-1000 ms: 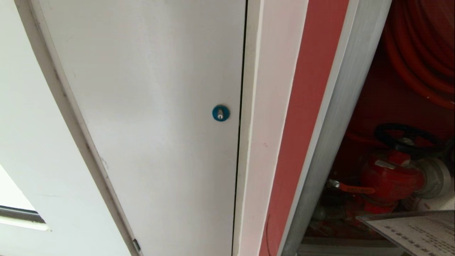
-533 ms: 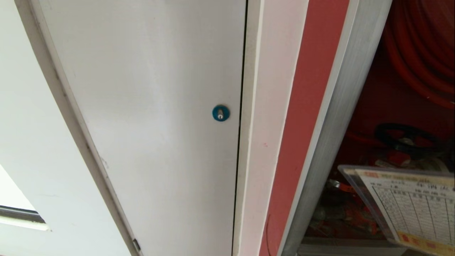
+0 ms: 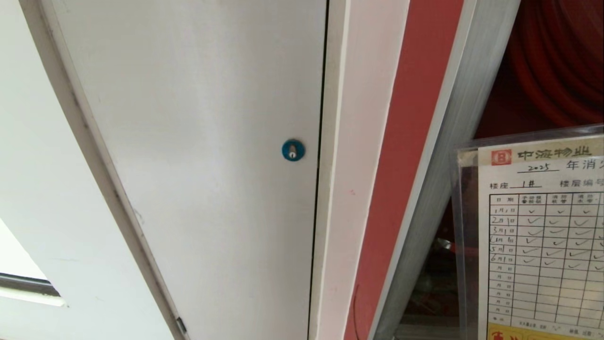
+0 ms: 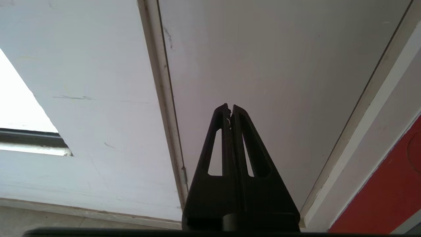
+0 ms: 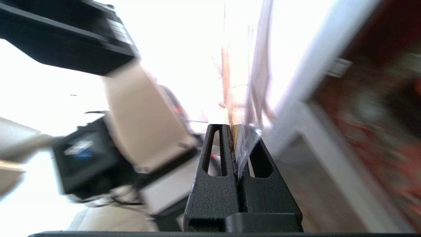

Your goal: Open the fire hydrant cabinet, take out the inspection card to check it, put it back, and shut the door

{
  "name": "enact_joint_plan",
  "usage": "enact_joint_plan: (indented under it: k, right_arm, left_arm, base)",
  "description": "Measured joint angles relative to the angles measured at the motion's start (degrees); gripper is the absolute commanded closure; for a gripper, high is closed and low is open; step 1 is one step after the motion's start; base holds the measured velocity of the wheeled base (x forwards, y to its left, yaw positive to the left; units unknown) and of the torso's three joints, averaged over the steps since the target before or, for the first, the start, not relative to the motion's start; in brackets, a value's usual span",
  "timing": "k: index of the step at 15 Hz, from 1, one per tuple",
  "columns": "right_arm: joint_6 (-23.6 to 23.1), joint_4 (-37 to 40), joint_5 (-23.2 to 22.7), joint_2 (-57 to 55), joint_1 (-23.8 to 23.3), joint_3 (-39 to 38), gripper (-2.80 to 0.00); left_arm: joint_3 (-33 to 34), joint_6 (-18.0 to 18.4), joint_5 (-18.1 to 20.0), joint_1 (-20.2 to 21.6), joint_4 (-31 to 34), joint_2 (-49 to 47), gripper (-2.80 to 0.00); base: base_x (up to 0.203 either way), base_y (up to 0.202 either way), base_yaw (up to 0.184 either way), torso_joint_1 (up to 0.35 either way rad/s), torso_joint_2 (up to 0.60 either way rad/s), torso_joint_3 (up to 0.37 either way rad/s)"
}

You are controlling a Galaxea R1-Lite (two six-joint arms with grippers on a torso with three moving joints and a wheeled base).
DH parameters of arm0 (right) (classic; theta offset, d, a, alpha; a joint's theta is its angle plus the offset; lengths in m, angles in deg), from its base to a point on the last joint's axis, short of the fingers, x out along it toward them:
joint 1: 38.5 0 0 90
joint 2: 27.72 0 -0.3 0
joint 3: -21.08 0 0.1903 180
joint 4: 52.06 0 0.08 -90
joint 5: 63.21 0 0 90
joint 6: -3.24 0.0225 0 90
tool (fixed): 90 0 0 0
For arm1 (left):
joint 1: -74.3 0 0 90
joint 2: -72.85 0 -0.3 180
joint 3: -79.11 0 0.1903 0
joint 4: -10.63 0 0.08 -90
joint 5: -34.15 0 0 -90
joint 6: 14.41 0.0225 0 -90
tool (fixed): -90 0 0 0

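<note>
The inspection card, a pale printed table in a clear sleeve, stands upright facing my head camera at the lower right. It covers much of the open fire hydrant cabinet, whose aluminium frame, red interior and red hose reel show behind it. My right gripper is shut on the card's lower edge; the gripper itself is outside the head view. My left gripper is shut and empty, pointing at the white panel door. The cabinet's glass door is out of view.
A plain white panel door with a round blue lock fills the left of the head view. A white jamb and a red strip separate it from the cabinet. My own body shows in the right wrist view.
The card has risen from the lower right corner and tilted from nearly flat to upright, facing the head camera. It now hides the red valve. The left arm has not moved.
</note>
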Motion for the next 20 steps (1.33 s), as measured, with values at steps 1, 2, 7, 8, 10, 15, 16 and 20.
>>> enact_joint_plan:
  k: [1,2,7,8,10,15,16,20]
  right_arm:
    - [0.0,0.8,-1.3,-1.4,0.8,0.8,0.0]
    - [0.0,1.1,-2.7,-2.9,1.6,1.5,0.0]
    - [0.3,0.4,-5.6,-9.6,6.5,5.5,0.0]
    - [0.4,-0.2,-5.9,-10.7,7.8,6.4,0.0]
    - [3.0,-4.7,-5.9,-12.6,11.7,7.6,0.0]
    - [11.6,-15.4,-5.7,-16.1,22.5,8.7,0.0]
    - [11.9,-15.5,-5.7,-16.7,23.9,9.1,0.0]
    - [15.3,-15.5,-5.7,-18.8,27.3,10.9,0.0]
  left_arm:
    - [0.0,0.0,0.0,0.0,0.0,0.0,0.0]
    - [0.0,0.0,0.0,0.0,0.0,0.0,0.0]
    - [0.0,0.0,0.0,0.0,0.0,0.0,0.0]
    - [0.0,0.0,0.0,0.0,0.0,0.0,0.0]
    - [0.0,0.0,0.0,0.0,0.0,0.0,0.0]
    - [0.0,0.0,0.0,0.0,0.0,0.0,0.0]
    - [0.0,0.0,0.0,0.0,0.0,0.0,0.0]
    - [0.0,0.0,0.0,0.0,0.0,0.0,0.0]
  base:
    - [0.0,0.0,0.0,0.0,0.0,0.0]
    - [0.0,0.0,0.0,0.0,0.0,0.0]
    - [0.0,0.0,0.0,0.0,0.0,0.0]
    - [0.0,0.0,0.0,0.0,0.0,0.0]
    - [0.0,0.0,0.0,0.0,0.0,0.0]
    - [0.0,0.0,0.0,0.0,0.0,0.0]
    - [0.0,0.0,0.0,0.0,0.0,0.0]
    - [0.0,0.0,0.0,0.0,0.0,0.0]
